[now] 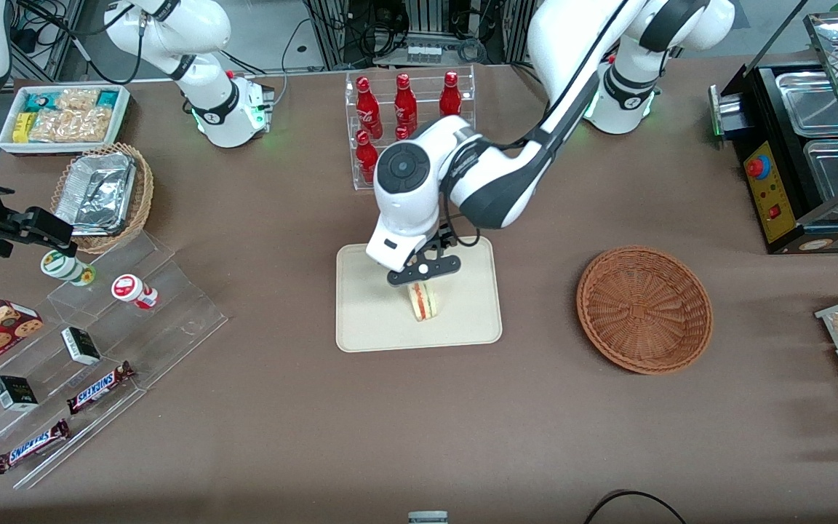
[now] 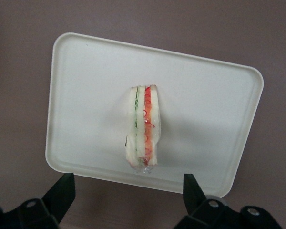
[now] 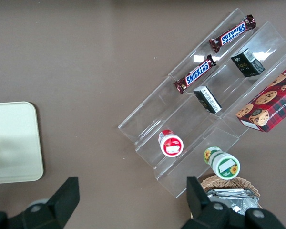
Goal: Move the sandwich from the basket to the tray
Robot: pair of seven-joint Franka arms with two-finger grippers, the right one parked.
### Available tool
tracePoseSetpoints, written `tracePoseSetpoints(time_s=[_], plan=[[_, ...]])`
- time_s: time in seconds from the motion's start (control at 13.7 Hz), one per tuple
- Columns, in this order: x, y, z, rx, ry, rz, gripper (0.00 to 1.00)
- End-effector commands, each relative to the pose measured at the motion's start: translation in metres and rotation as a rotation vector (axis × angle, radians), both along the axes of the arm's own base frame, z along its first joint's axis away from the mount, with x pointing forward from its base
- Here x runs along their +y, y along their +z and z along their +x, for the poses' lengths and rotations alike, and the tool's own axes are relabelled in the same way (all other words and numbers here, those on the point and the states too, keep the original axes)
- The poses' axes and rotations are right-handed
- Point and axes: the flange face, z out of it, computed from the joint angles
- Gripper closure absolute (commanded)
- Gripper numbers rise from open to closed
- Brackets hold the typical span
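The sandwich [image 1: 424, 300] stands on edge on the cream tray [image 1: 463, 320], its red and green filling layers facing up. In the left wrist view the sandwich [image 2: 144, 129] sits near the middle of the tray [image 2: 205, 105]. My left gripper [image 1: 423, 271] hovers high above the sandwich, a little farther from the front camera, open and empty. In the wrist view the gripper [image 2: 127, 186] has its fingers spread wide, apart from the sandwich. The reddish-brown basket [image 1: 644, 309] lies empty beside the tray, toward the working arm's end.
A rack of red cola bottles [image 1: 404, 109] stands farther from the front camera than the tray. A clear stepped shelf with snacks [image 1: 92, 342], a tan wicker basket with foil trays [image 1: 102, 196] and a white snack bin [image 1: 62, 116] lie toward the parked arm's end. A black food warmer [image 1: 804, 145] stands at the working arm's end.
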Motion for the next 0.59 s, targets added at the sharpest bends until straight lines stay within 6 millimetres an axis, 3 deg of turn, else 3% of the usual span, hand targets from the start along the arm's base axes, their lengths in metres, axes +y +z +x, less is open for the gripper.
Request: tracePoseSetpoints(time_s=[0.0, 0.15, 0.29, 0.51], plan=[[0.050, 0.026, 0.018, 0.045, -0.074, 0.018, 0.00], [0.091, 0.041, 0.029, 0.085, -0.095, 0.033, 0.00], [0.148, 0.057, 0.039, 0.103, -0.183, 0.028, 0.00], [0.222, 0.076, 0.039, 0.115, -0.247, 0.022, 0.00]])
